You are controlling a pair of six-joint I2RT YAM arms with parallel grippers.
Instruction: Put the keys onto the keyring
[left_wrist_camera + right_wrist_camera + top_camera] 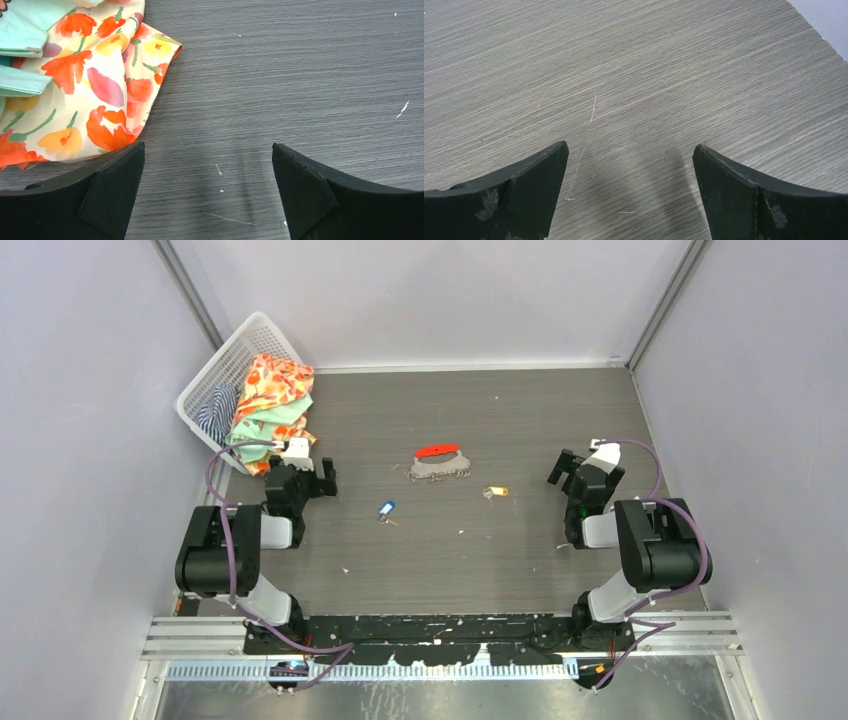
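Pre-grasp, nothing picked yet. Left fingers (325, 478) and right fingers (562, 468) are spread wide, both empty. Keyring (438, 465) sits mid-desk (500, 410); blue key (386, 510) at its 7 o'clock, yellow key (496, 492) at 4, both apart from it. Next probably needs a low, precise pinch on a flat key.

The table (520, 410) is dark grey with a fine wood grain and a few small white specks. The basket (213, 370) is white. The flowered cloth (100, 90) is cream with orange, red, yellow and pink flowers and green stems. The plain cloth (262, 428) is mint green. The striped cloth (215, 412) is dark blue and white. The keyring (438, 470) is grey and its tag (437, 452) is red. One key (386, 509) has a blue head, and the other key (497, 491) has a yellow head. The left arm (215, 555) and the right arm (655, 540) are black, with purple cables (655, 462).
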